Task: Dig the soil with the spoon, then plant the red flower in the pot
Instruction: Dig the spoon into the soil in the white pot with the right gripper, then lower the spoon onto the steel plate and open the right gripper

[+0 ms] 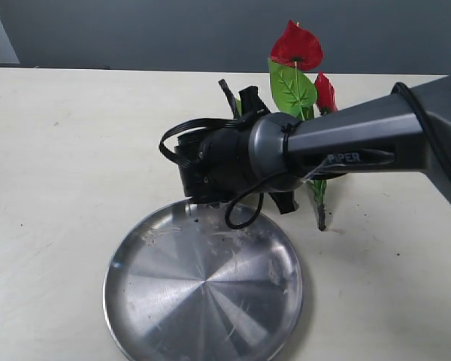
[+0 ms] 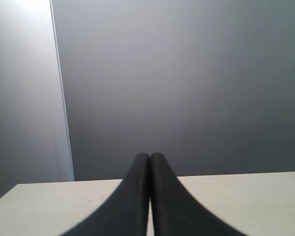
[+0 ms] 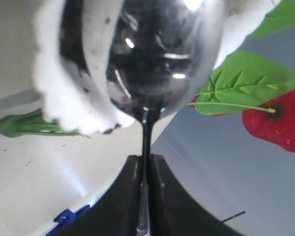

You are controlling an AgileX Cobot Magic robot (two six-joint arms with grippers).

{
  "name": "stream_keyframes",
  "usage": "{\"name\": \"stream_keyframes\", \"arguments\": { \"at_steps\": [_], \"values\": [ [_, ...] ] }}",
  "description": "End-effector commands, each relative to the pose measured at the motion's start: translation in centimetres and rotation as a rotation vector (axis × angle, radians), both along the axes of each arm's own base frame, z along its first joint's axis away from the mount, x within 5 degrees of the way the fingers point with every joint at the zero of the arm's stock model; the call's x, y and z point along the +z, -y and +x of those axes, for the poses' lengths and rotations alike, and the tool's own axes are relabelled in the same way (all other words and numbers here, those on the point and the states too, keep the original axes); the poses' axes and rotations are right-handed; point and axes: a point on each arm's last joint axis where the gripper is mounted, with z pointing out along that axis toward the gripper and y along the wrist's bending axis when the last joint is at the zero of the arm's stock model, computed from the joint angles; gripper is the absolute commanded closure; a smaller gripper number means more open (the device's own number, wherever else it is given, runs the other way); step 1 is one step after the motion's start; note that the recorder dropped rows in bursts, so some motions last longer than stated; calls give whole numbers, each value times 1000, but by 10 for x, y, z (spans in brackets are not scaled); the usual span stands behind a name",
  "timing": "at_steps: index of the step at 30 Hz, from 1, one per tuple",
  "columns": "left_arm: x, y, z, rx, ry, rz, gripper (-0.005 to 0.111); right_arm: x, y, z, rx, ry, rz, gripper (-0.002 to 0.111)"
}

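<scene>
The right gripper [image 3: 144, 196] is clenched on the thin handle of the spoon [image 3: 160, 54]. Its 2 black fingers [image 3: 125, 196] squeeze the handle from both sides. The shiny round bowl of the spoon sticks out in front, right up at the white wavy rim of the pot [image 3: 71, 93]. I can see dark specks on that rim, but I cannot see the soil itself, so I cannot tell if the spoon is in it.

From where I stand, the right arm reaches across the middle and hides the pot. The red flower [image 1: 297, 47] stands up behind the arm, with 2 red blooms and a big green leaf. Its stem comes down to the counter [image 1: 60, 150] on the near side of the arm. The flower does not look planted yet.

A big steel plate [image 1: 203, 289] lies on the counter just below the arm. It has small bits and smears on it.

The left gripper [image 2: 150, 196] is squeezed closed with nothing in it. It points out over the bare counter, away from everything.

So I think the digging is going on now. Planting the flower in the pot is still left to do.
</scene>
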Motion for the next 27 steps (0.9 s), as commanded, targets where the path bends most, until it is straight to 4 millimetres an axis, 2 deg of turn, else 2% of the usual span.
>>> {"name": "stream_keyframes", "arguments": {
  "at_steps": [1,7,10,15,21,23,27],
  "values": [
    [1,1,0,-10,9,-11,106,10,-2,3,-36,56,11,109],
    [1,1,0,-10,9,-11,106,30,-13,1,-81,38,142,109],
    [1,1,0,-10,9,-11,106,27,-16,-2,-84,-32,175,109],
    [1,1,0,-10,9,-11,106,11,-15,0,-105,-59,129,109],
    [1,1,0,-10,9,-11,106,11,-10,7,-126,-36,101,109],
    [1,1,0,-10,9,-11,106,19,-9,7,-164,15,170,109],
    [1,1,0,-10,9,-11,106,61,-1,-3,-322,57,442,109]
  ]
}}
